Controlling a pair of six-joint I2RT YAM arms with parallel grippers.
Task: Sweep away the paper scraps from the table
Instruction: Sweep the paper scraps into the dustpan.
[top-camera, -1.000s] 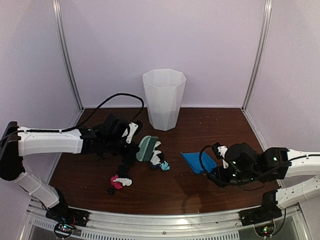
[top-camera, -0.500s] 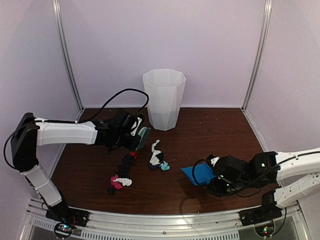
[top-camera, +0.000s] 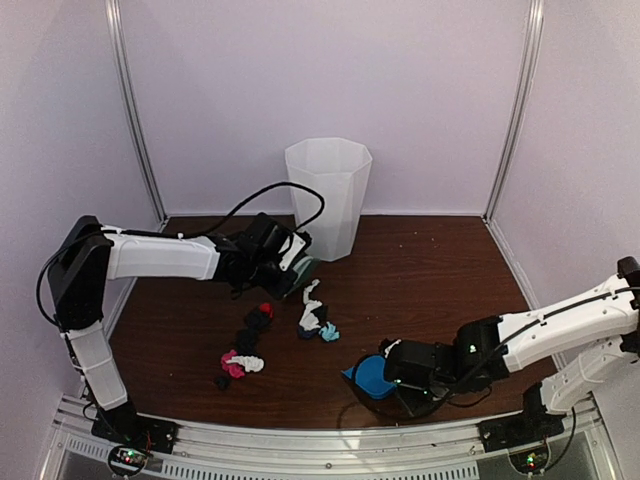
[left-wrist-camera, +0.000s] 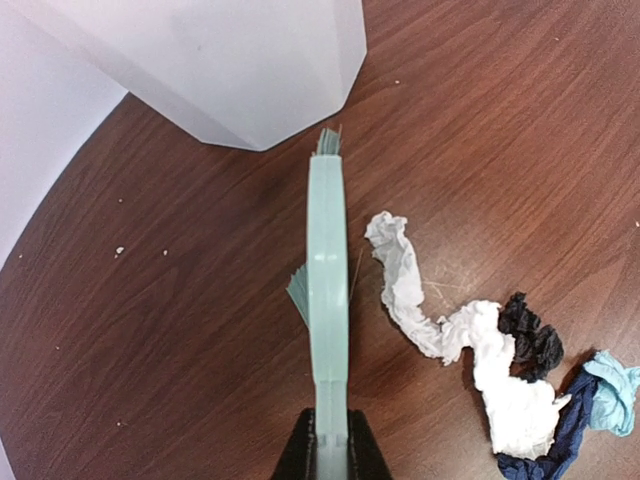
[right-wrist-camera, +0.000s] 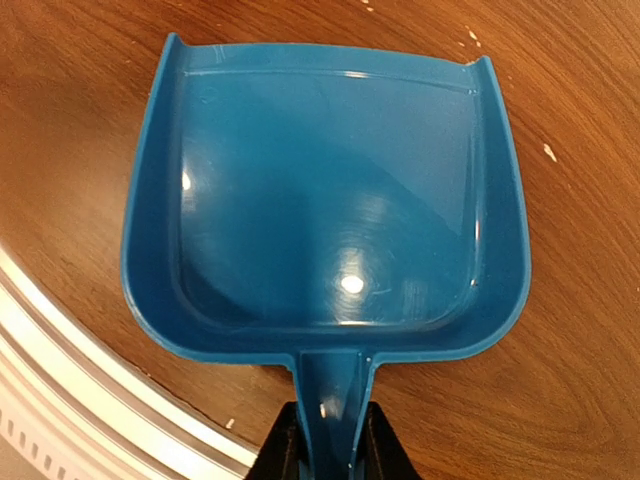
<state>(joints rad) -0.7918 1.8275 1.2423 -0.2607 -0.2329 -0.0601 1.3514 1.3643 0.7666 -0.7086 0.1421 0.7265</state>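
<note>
Two loose groups of paper scraps (top-camera: 315, 318) lie on the table (top-camera: 430, 270), near its middle. One group is a white strip (left-wrist-camera: 410, 290) that joins black, navy and light blue wads. Its long axis runs from the far side toward the front. The other group (top-camera: 240, 355) is a chain of red, black, pink and white pieces that slants toward the near left.

The mint-green hand brush (left-wrist-camera: 328, 300) stands on its edge just beside the far end of the white strip, between the scraps and the white bin (top-camera: 328, 200). The left gripper (left-wrist-camera: 328, 450) is pressed together on the brush handle. What the bin holds cannot be seen through its cloudy wall.

The blue dustpan (right-wrist-camera: 330, 220) is to the right of the scraps and well apart from them, close to the front rail (top-camera: 330, 435). Its mouth points left. Its inner floor shows only shiny blue plastic. The right gripper (right-wrist-camera: 325, 440) pinches the dustpan's short handle.
</note>
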